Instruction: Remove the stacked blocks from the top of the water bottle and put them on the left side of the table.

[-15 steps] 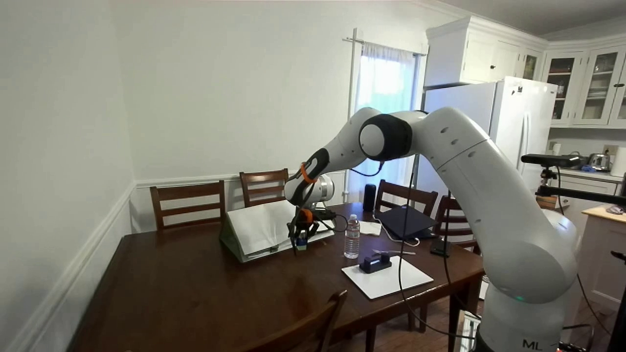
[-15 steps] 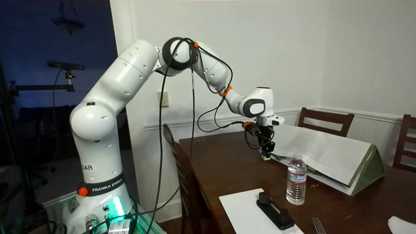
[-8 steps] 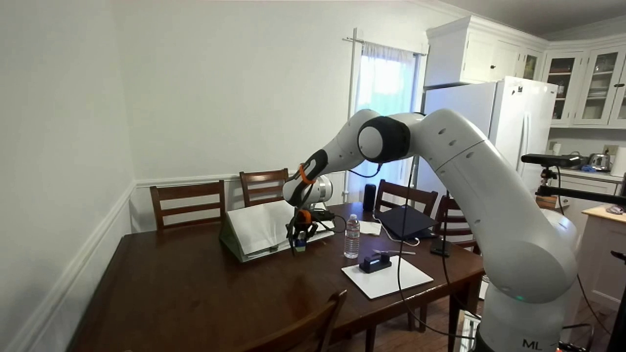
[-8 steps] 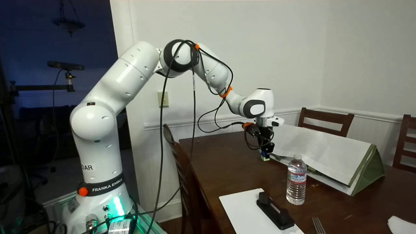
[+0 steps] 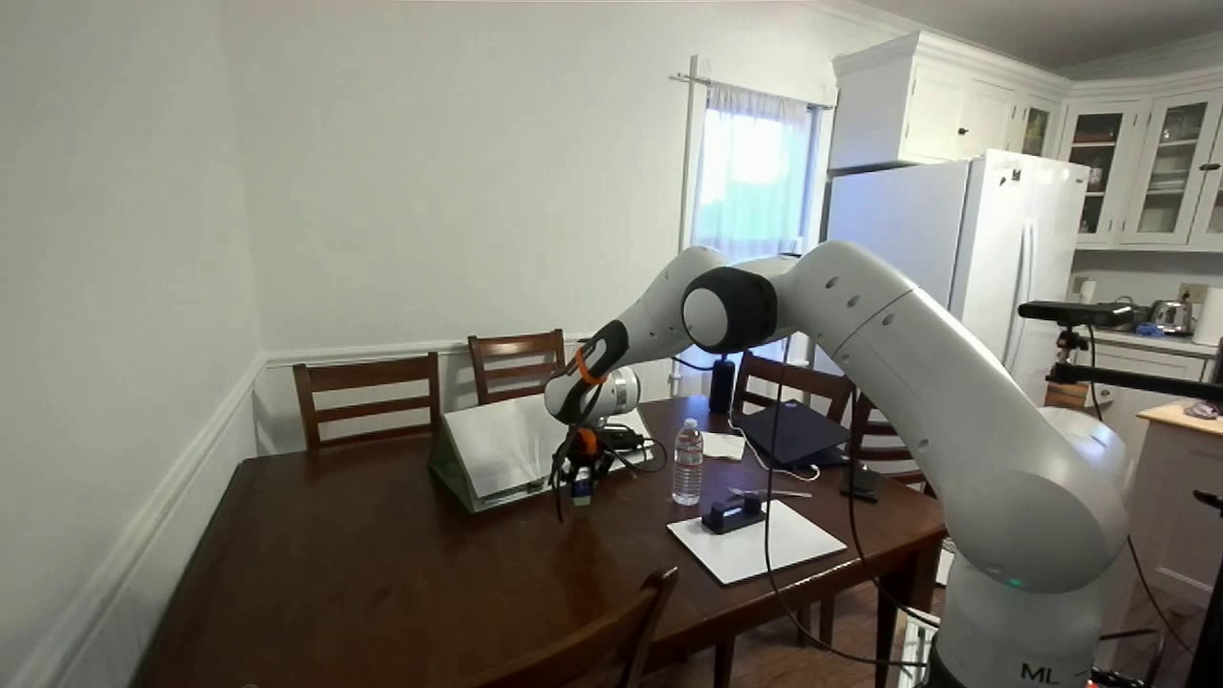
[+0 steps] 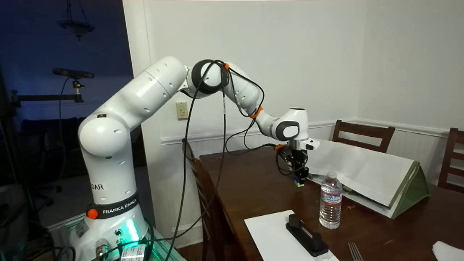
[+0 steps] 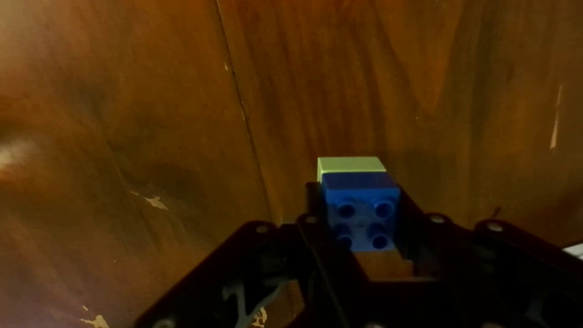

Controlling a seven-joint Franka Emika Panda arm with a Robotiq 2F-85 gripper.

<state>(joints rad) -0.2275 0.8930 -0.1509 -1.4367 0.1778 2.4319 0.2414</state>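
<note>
Caught from above in the wrist view: a short stack of small blocks (image 7: 360,212), studded blue on top, pale green below. Pinched by the black two-fingered gripper (image 7: 362,209), wedged between dark fingers (image 7: 314,198) pressed against both flanks of the blue part, spread just to that width and no farther. Pointing straight down now, low over the large glossy dark brown wooden table (image 5: 363,564). Touching the wood, or just short of it? Cannot tell from here! Off the top of the slim clear plastic water bottle (image 6: 330,203), itself upright close by, banded with a label in red, white and blue. Just beside the stack, sloping like a tent: a large open book (image 6: 362,166) with white pages and a green backing. Then, near the bottle in an exterior view, a flat white sheet (image 6: 266,232), bearing a long black object (image 6: 307,237) raised at both ends, with a silver fork (image 6: 355,251) close by. Farther along, in an exterior view: a thin dark slab (image 5: 795,432), a black upright cylinder (image 5: 721,385). Around the edges, brown wooden chairs (image 5: 368,375). And over it all, arched from its base, a white jointed arm (image 6: 141,88), looped with black cables, strapped in orange
</note>
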